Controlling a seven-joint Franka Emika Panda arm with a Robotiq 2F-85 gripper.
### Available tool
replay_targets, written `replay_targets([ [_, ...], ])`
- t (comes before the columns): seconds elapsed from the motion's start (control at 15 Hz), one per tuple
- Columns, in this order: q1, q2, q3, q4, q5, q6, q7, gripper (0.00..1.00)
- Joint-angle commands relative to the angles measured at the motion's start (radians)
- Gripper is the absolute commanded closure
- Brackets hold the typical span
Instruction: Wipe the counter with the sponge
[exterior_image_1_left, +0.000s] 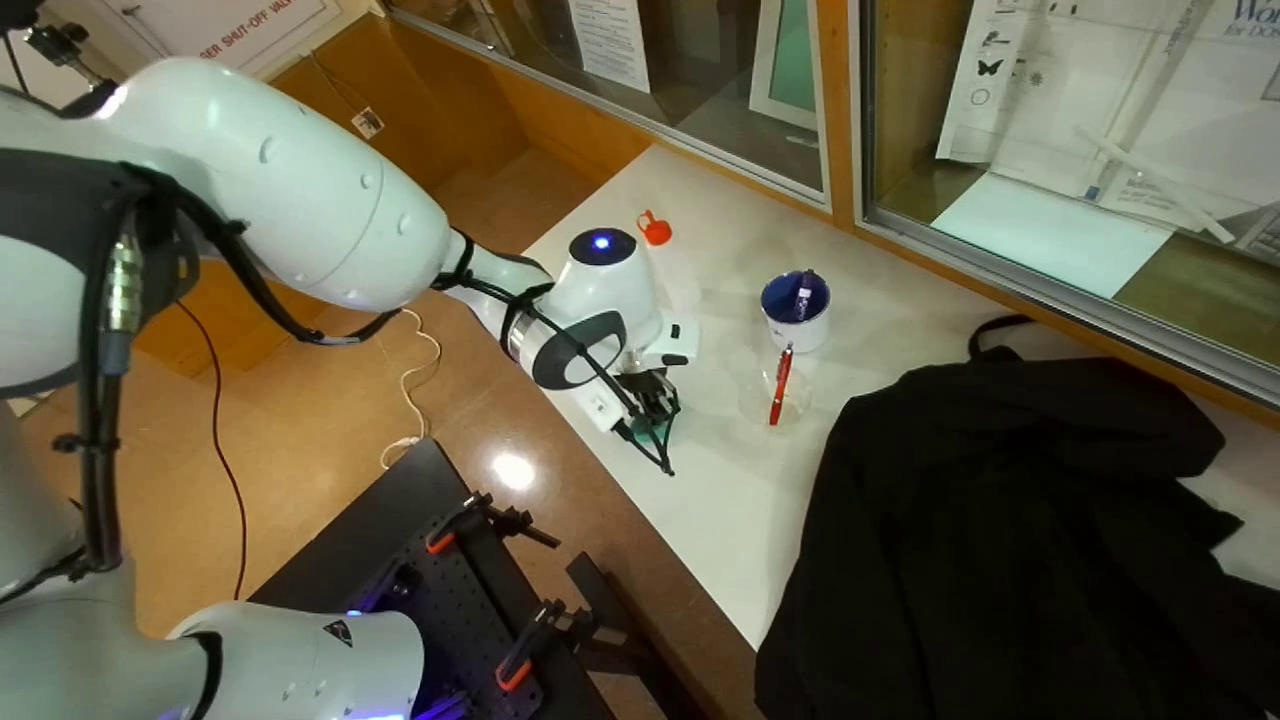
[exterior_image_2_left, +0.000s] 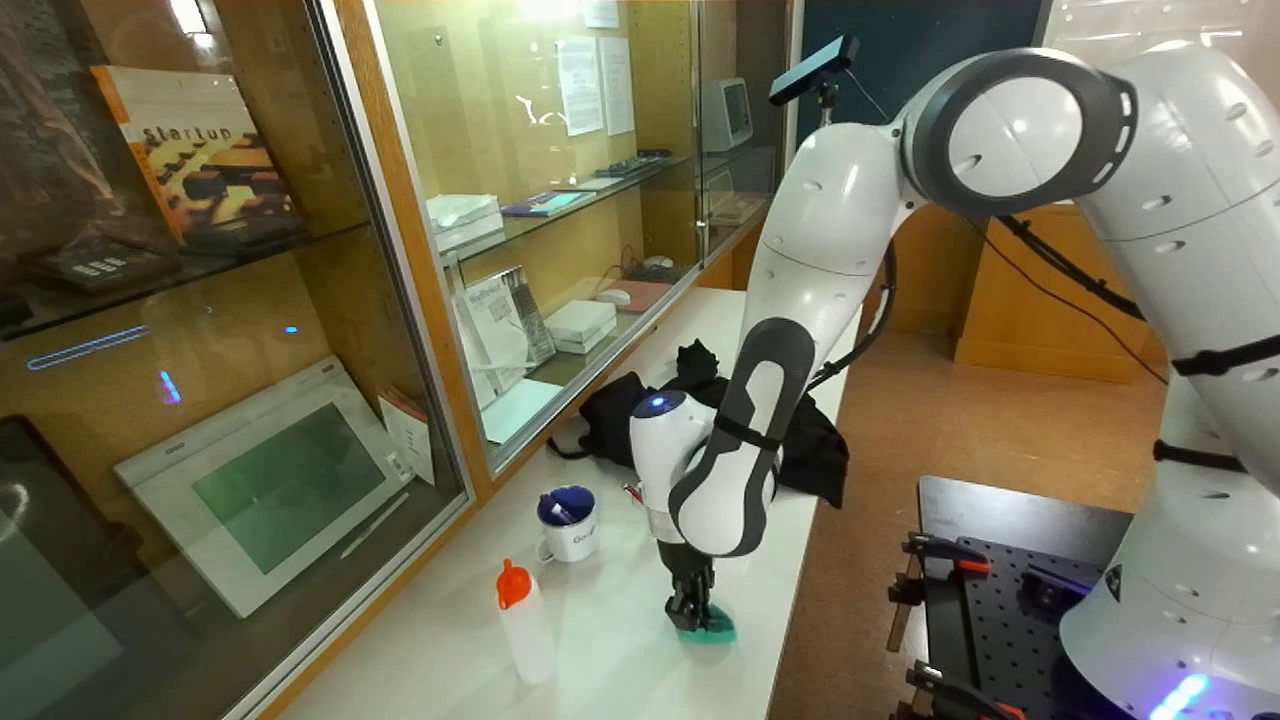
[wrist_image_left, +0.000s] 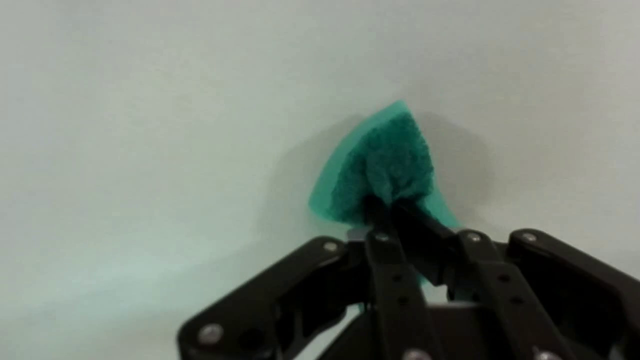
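"Pinching or loose? Give me the end effector (wrist_image_left: 387, 206) first."

"Pinching. It's nipped tight on the sponge (wrist_image_left: 392, 155), which puckers up around the grip in the wrist view. Green pokes out ahead and a little behind, so the hold is somewhere near the middle."

"Sponge is where?"

"Down at the counter (wrist_image_left: 150, 125), toward the open edge in both exterior views. Shadows hug its sides, so some rims may be lifted; can't tell how much underside touches."

"Handling?"

"My guess: light, soft, squashy, hard to break. Middle's a decent place to grab, leaves both ends for rubbing. Bunching probably shrinks the contact patch, though. Press gently and keep it flat, or the hard tips may scrape; drag too fast and it might fold or slip out."

"Neighbours?"

"Red pen (exterior_image_1_left: 780, 385) and orange-capped bottle (exterior_image_2_left: 527, 635), both apart from the sponge. Mug (exterior_image_1_left: 800, 330) near the pen, something pen-like inside. Black cloth (exterior_image_1_left: 1000, 520) heaped past those, well apart."

"Step?"

"Looks like wiping, under way or about to begin; one instant won't settle which. Keeping strokes short of the pen seems wise."
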Motion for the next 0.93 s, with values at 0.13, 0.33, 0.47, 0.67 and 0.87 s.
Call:
replay_targets([
  [0.13,-0.042,-0.069,-0.097,-0.139,0.010,0.068,-0.002,0.98],
  [0.33,-0.056,-0.068,-0.112,-0.145,0.011,0.079,-0.015,0.98],
  [0.47,-0.058,-0.067,-0.094,-0.135,0.012,0.074,-0.024,0.98],
  [0.67,-0.045,-0.061,-0.051,-0.115,0.011,0.060,-0.049,0.98],
  [0.87,-0.016,-0.058,-0.008,-0.100,0.002,0.044,-0.065,0.98],
])
